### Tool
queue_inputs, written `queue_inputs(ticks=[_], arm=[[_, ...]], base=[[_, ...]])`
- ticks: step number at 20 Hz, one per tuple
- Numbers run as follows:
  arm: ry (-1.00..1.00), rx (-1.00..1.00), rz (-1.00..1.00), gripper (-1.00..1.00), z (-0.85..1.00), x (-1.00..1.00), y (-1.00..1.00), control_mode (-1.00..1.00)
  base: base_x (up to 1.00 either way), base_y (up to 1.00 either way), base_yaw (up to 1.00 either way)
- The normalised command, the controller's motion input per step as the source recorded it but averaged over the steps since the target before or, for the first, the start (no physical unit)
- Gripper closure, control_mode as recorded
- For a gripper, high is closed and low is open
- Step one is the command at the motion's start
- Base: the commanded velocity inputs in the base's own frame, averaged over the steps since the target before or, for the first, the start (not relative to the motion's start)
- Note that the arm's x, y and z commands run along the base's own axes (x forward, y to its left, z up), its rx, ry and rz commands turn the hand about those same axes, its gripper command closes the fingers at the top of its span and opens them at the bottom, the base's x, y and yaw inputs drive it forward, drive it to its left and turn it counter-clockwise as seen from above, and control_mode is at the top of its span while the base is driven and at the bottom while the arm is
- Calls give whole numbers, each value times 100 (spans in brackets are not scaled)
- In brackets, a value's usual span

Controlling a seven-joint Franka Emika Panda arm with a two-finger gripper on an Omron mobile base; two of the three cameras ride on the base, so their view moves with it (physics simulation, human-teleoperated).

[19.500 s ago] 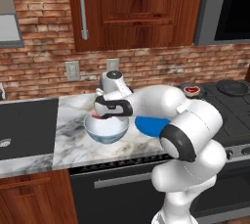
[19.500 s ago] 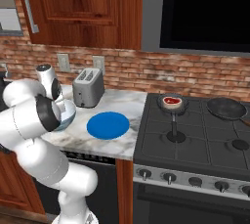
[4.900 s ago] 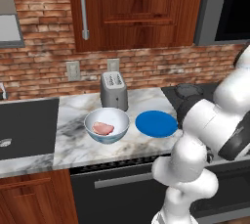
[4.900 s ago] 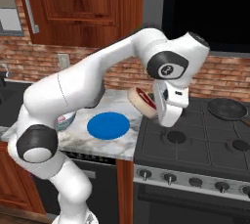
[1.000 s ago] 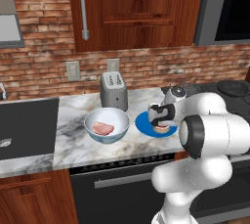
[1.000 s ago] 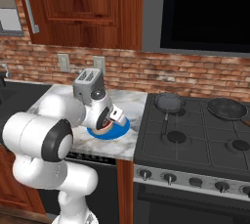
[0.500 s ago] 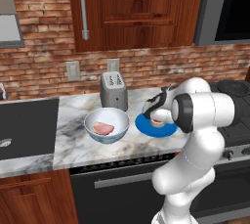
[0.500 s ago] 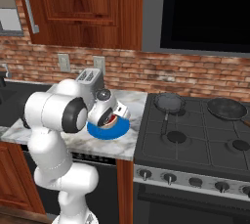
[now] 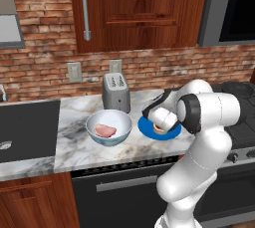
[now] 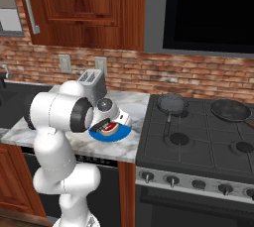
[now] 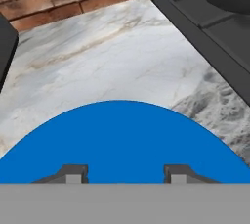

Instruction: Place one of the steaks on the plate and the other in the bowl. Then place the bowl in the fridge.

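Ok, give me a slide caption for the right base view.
Gripper low over the blue plate with the dark red steak on it, beside the stove.

A glossy white arm is built of thick rounded segments, joined by dark grey rings and round end caps. Two small dark grey finger tips are carried at the hand.

Smooth matt blue plate on veined marble counter; brushed-metal toaster.
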Motion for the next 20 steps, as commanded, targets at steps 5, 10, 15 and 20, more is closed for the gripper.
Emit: queue_inputs(ticks=[5,10,15,20], arm=[[0,0,0,-100,-1,-9,1,-100],[0,0,0,-100,6,10,1,-100],[10,-6,-1,-100,62,14,2,-100],[16,-1,-3,-100,97,1,0,-100]], base=[[0,0,0],[0,0,0],[0,0,0],[0,0,0]])
